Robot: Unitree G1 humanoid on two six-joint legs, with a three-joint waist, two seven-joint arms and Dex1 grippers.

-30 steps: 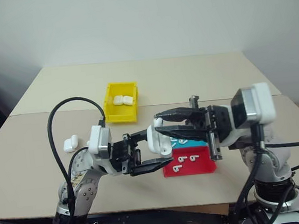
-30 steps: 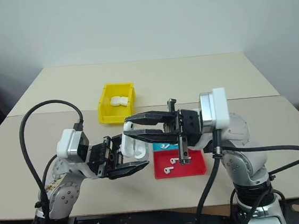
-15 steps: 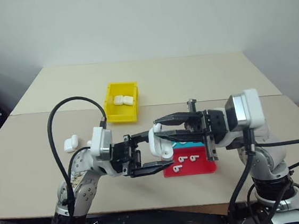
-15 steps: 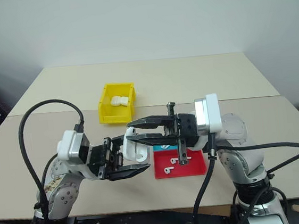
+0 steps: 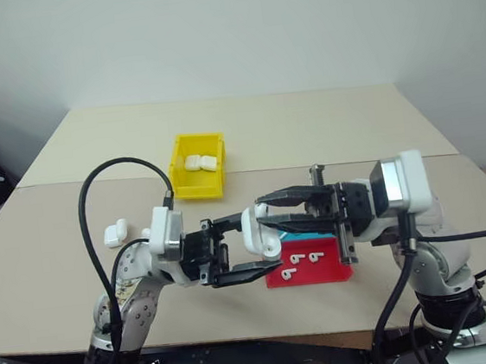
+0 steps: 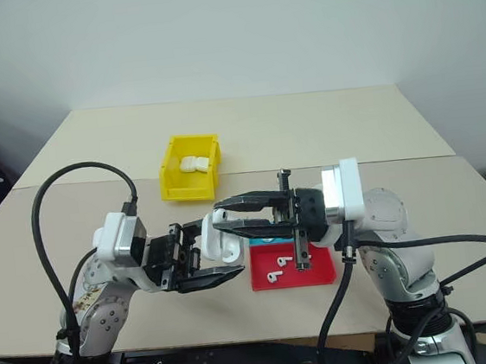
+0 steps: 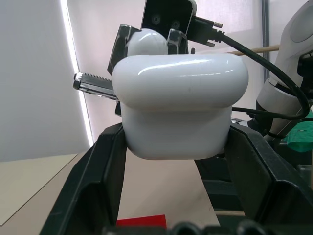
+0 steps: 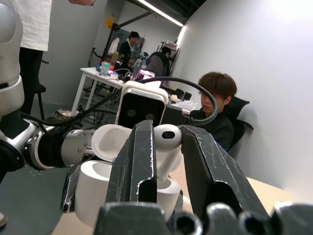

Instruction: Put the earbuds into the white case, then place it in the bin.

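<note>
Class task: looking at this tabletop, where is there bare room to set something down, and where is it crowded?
Free: the far table behind the yellow bin, and its right side. Crowded: the front middle, where both grippers meet at the white case over the red-and-blue tray.

No readable text, label, brand, number or sign anywhere in these views.

The small glossy white rounded case [image 7: 178,105], the bright yellow plastic bin [image 5: 197,175] and the shallow red tray [image 5: 309,268] show plain surfaces with no lettering that can be made out, and the clutter on the desks in the background of the right wrist view is too small to read.
</note>
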